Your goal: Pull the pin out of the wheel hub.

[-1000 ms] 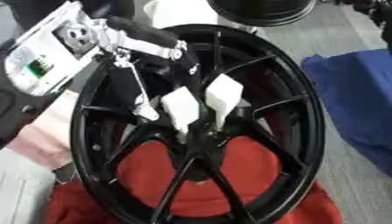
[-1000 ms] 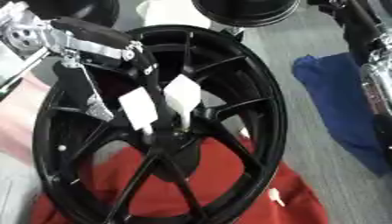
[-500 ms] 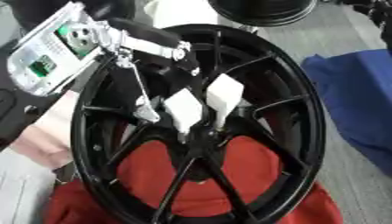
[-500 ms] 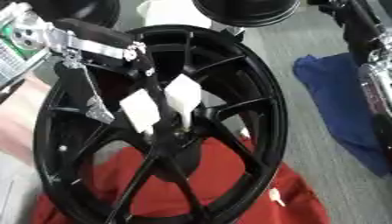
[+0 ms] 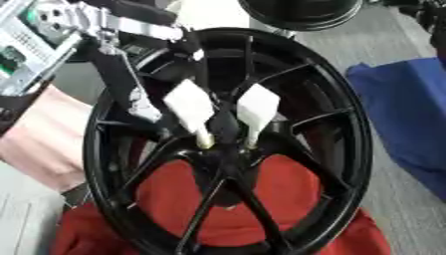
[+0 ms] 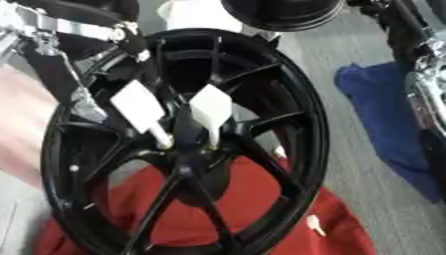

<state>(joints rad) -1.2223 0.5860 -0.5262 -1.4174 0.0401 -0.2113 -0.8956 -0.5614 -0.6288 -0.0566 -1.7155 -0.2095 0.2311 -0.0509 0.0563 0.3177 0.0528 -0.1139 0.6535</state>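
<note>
The black spoked wheel hub (image 5: 335, 149) lies flat on a red cloth (image 5: 287, 219). My left arm comes in from the upper left, and its hand (image 5: 187, 102) is over the hub's upper left part. Two white pegs stand in the hub, on either side of a dark stub (image 5: 226, 130) at the centre, which looks like the pin; most of it is hidden. My right hand, silver and black, shows at the right edge.
A blue cloth (image 5: 409, 114) lies on the grey floor to the right of the hub. A second dark wheel (image 6: 278, 12) stands behind. A small white piece (image 6: 313, 225) lies on the red cloth at the lower right. Something pink (image 5: 39, 144) shows at the left.
The whole picture has shifted, so the camera has moved. My left hand stays at the left white peg, with the two white pegs a little further apart than before.
</note>
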